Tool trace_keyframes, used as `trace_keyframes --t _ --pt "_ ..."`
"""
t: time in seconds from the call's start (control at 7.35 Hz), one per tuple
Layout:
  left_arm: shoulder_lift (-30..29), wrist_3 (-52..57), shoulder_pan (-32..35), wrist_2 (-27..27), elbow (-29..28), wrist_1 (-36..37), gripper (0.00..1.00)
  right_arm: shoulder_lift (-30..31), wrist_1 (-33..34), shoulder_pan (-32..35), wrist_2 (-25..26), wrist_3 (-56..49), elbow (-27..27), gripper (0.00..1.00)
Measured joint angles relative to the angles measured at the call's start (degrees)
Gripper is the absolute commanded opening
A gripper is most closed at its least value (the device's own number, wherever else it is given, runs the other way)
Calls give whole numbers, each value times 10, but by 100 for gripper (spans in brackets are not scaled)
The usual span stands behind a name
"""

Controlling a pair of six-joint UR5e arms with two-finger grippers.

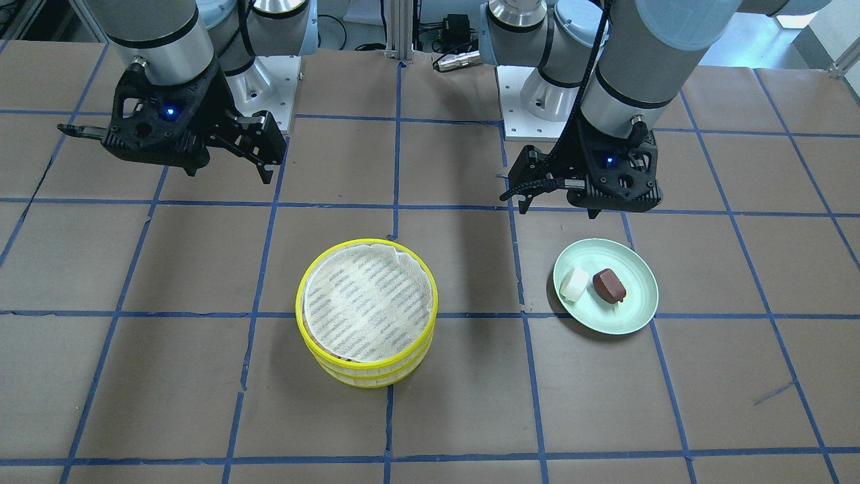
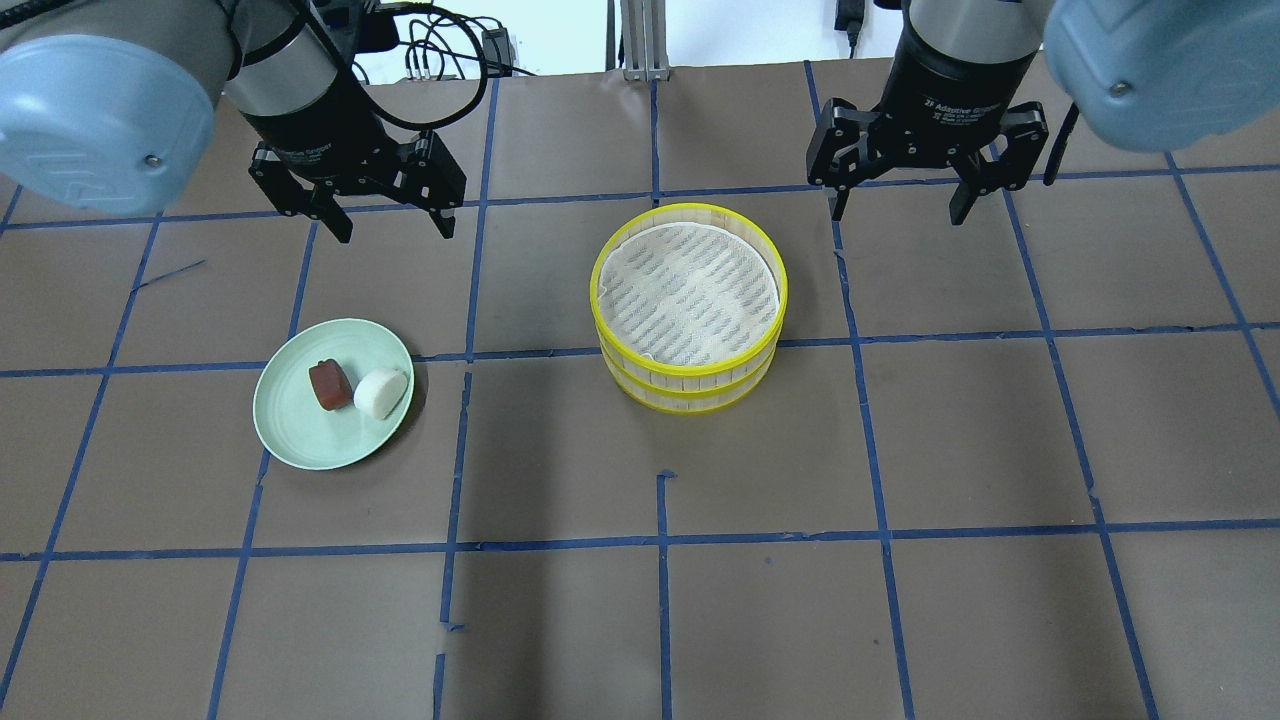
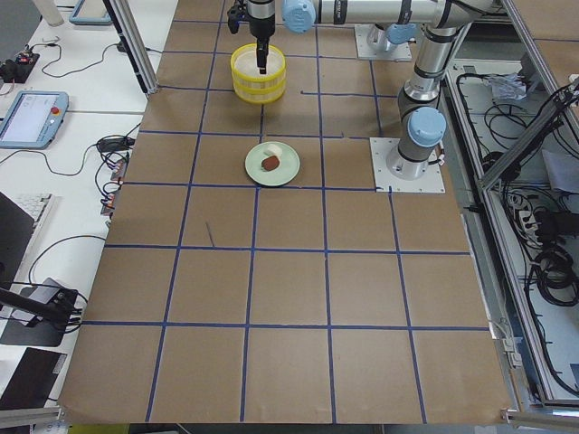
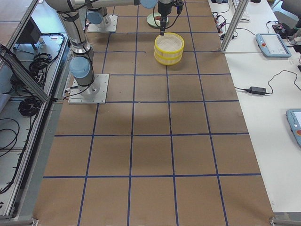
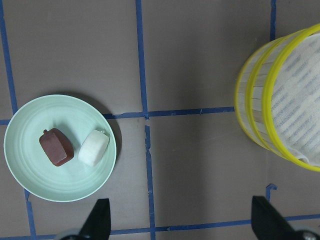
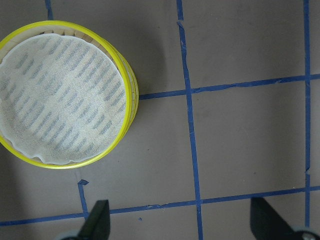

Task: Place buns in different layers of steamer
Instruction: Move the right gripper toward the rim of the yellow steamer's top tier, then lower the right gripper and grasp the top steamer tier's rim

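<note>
A white bun [image 2: 381, 392] and a dark reddish-brown bun [image 2: 329, 385] lie side by side on a pale green plate [image 2: 290, 425], also in the front view [image 1: 574, 284] [image 1: 609, 285] and the left wrist view [image 5: 94, 148] [image 5: 56, 147]. Two steamer layers [image 2: 688, 305] with yellow rims stand stacked at the table's middle; the top white cloth liner [image 1: 366, 300] is bare. My left gripper [image 2: 382, 225] hangs open and empty beyond the plate. My right gripper [image 2: 900, 208] hangs open and empty beyond and right of the stack.
The brown table [image 2: 660, 600] is marked with a blue tape grid. The arm bases [image 1: 531, 101] stand at the robot's edge. Desks with pendants and cables show beside the table in the side views.
</note>
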State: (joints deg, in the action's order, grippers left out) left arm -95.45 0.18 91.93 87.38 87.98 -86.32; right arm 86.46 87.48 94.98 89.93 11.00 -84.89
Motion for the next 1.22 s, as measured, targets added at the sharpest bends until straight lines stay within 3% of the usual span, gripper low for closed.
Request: trace_keyframes --t 0.41,0.54,1.22 --pt "1 0 0 0 0 1 100 -5 11 1 0 2 -5 100" --pt "2 0 0 0 0 1 100 -22 43 1 0 5 -15 100" --pt "2 0 0 0 2 1 100 -152 291 11 -13 29 -90 100"
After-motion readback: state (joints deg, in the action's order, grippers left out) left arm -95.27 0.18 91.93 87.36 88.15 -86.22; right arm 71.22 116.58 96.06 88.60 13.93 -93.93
